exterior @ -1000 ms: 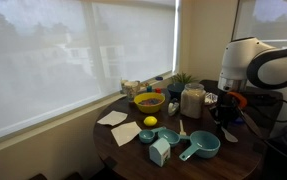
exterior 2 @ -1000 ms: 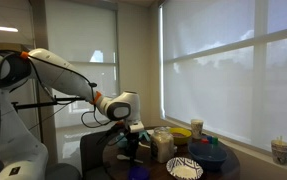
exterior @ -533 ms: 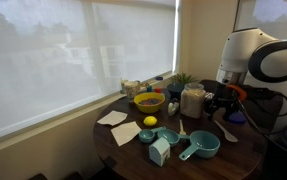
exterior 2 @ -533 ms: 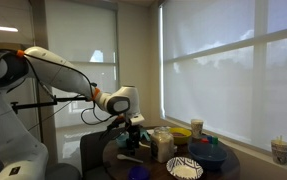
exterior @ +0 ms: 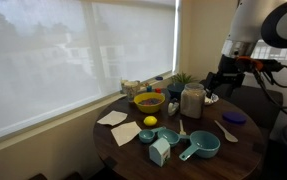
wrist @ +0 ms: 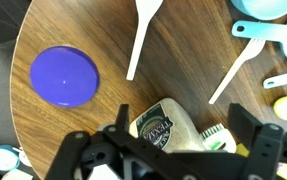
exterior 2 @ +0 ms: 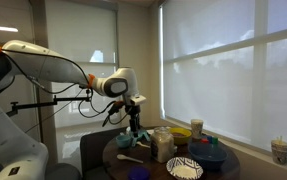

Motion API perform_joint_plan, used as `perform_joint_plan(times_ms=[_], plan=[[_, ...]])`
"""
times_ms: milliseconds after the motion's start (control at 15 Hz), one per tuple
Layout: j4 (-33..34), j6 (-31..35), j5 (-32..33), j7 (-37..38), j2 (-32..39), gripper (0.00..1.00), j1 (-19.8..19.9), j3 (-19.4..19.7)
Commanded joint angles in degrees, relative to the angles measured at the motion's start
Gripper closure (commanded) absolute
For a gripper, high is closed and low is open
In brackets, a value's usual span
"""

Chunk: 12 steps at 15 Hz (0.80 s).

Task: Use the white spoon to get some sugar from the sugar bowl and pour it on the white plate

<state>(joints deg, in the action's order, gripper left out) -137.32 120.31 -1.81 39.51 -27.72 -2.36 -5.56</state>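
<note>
The white spoon (wrist: 143, 35) lies flat on the wooden table, also seen in both exterior views (exterior: 227, 132) (exterior 2: 130, 157). My gripper (wrist: 183, 130) hangs well above the table (exterior: 221, 82) (exterior 2: 135, 110), open, jaws wide apart and holding nothing. Below it stands a labelled jar of pale grains (wrist: 168, 128) (exterior: 192, 101). A white plate with a dark pattern (exterior 2: 185, 168) sits at the table's edge in an exterior view. I cannot tell which vessel is the sugar bowl.
A purple lid (wrist: 65, 77) lies beside the spoon. Teal measuring cups (exterior: 201, 146) with teal handles (wrist: 233, 75), a teal carton (exterior: 160, 151), a lemon (exterior: 150, 122), a yellow bowl (exterior: 149, 101) and napkins (exterior: 113, 118) crowd the round table (wrist: 183, 60).
The gripper opened, let go of the white spoon on the table near the purple lid, and rose well above the tabletop.
</note>
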Motion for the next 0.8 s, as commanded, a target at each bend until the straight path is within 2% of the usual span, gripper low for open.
perform_joint_plan(times_ms=[0, 400, 733], plan=[[5.81, -7.74, -0.62, -7.35, -1.53, 0.0, 1.26, 1.03], [14.16, -16.59, 2.92, -14.91, -1.93, 0.0, 4.78, 1.0], [18.13, -17.59, 4.2, -16.73, -2.02, 0.0, 5.79, 1.01]])
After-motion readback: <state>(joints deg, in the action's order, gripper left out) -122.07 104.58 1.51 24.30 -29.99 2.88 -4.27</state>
